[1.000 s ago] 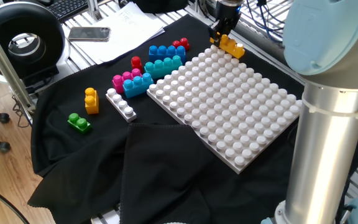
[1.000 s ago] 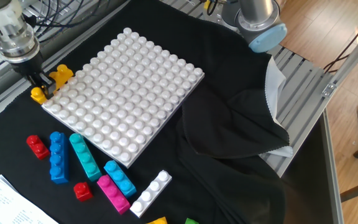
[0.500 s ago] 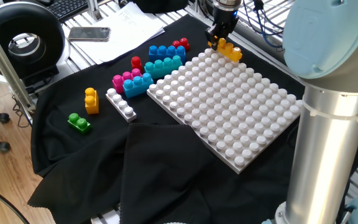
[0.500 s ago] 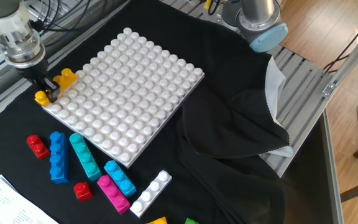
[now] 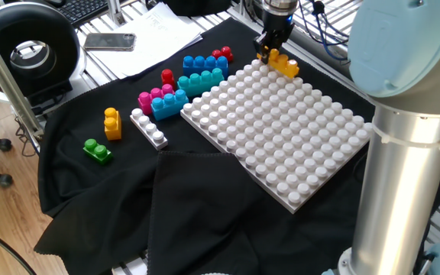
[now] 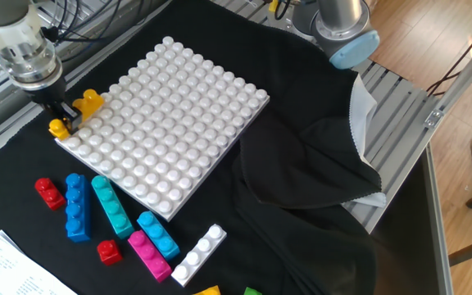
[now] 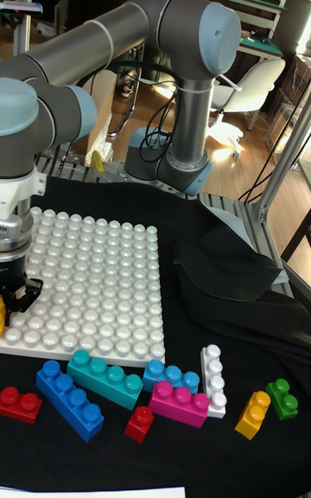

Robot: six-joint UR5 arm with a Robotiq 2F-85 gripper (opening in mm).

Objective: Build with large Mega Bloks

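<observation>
the gripper (image 6: 62, 121) is clamped on the yellow-orange brick (image 6: 84, 105) at the white board (image 6: 179, 123) corner; both fixed views show the brick whole, while the tall fixed view cuts it off at its left edge.

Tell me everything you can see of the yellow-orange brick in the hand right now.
The yellow-orange brick is glossy plastic with round studs on top; the stud count is hard to read. The hand is shut on it, dark fingers clamping its middle. It sits tilted at the corner of the white studded board; whether it touches the board is unclear.
</observation>
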